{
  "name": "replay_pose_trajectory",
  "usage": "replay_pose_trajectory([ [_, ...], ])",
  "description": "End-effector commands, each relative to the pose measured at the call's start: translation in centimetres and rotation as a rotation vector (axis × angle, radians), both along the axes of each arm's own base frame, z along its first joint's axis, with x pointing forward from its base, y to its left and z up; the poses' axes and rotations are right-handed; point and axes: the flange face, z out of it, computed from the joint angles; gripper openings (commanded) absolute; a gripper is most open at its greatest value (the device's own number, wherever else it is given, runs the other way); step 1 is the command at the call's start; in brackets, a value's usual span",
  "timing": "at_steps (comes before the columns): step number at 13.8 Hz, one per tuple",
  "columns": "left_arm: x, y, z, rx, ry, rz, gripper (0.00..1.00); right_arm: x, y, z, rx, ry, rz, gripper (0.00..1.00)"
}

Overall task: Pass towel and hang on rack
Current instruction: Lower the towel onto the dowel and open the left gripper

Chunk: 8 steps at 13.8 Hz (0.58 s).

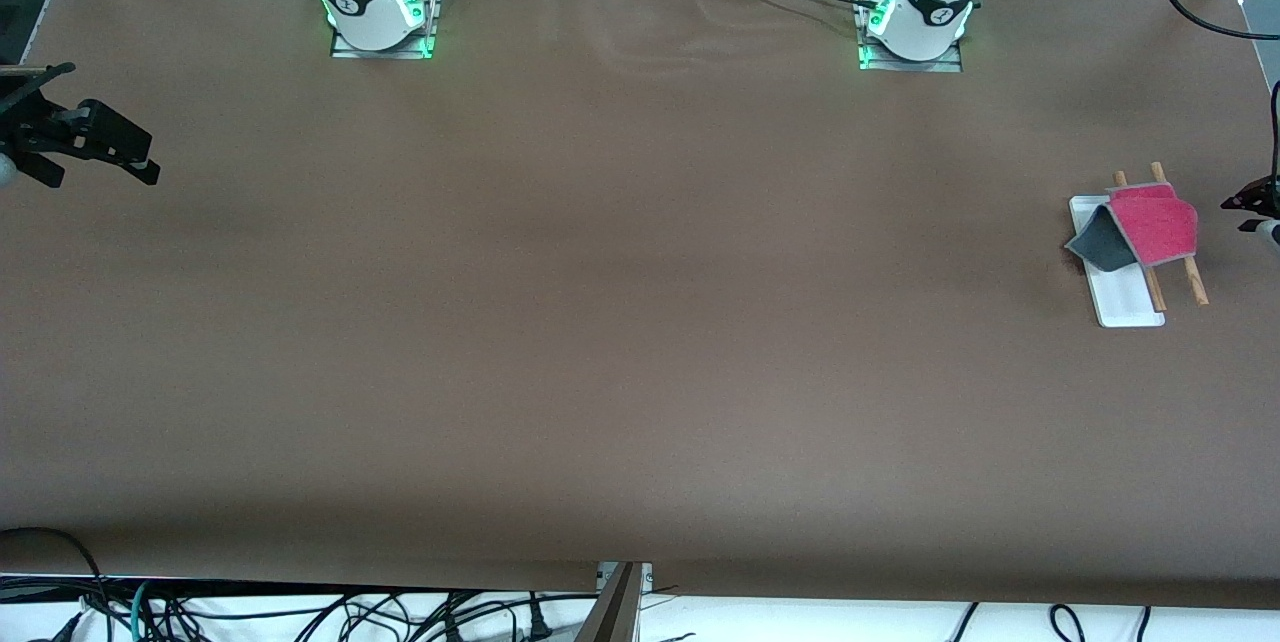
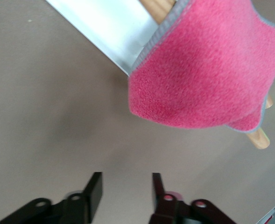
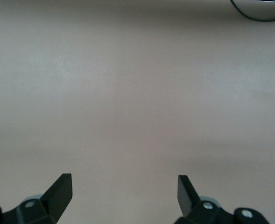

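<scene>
— Towel [image 1: 1150,224]? Draped over rack [image 1: 1130,297] rods, toward left arm's end of surface [image 1: 600,322]. Soft, light, floppy.

— Best pinched at grey hem. Left pincer [image 2: 126,191] beside it, parted, empty; right pincer [image 3: 124,191] spread, waiting.

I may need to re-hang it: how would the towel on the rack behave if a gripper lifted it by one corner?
The towel would likely flop: it already bends over the rack rods, one grey flap hanging. It looks light. Its fuzzy pile probably grips well.
</scene>
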Motion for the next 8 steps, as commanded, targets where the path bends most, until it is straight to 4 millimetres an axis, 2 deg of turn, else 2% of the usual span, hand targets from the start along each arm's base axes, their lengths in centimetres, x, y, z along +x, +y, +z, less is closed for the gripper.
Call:
replay_pose_trajectory([
  [1,1.4,-0.7,3.6,0.003,-0.015,-0.01,1.0,-0.4,-0.3,-0.1,-0.01,0.014,0.021,1.0],
  [2,1.8,-1.3,5.7,-0.003,-0.039,0.009,1.0,-0.2,-0.5,-0.4,-0.01,0.02,0.02,1.0],
  [5,4.2,-4.9,11.0,0.003,-0.115,0.022,1.0,0.1,-0.2,-0.5,-0.013,0.02,0.024,1.0],
  [8,5.8,-10.2,14.9,0.02,-0.132,0.122,1.0,0.1,0.3,-0.5,-0.011,0.019,0.032,1.0],
])
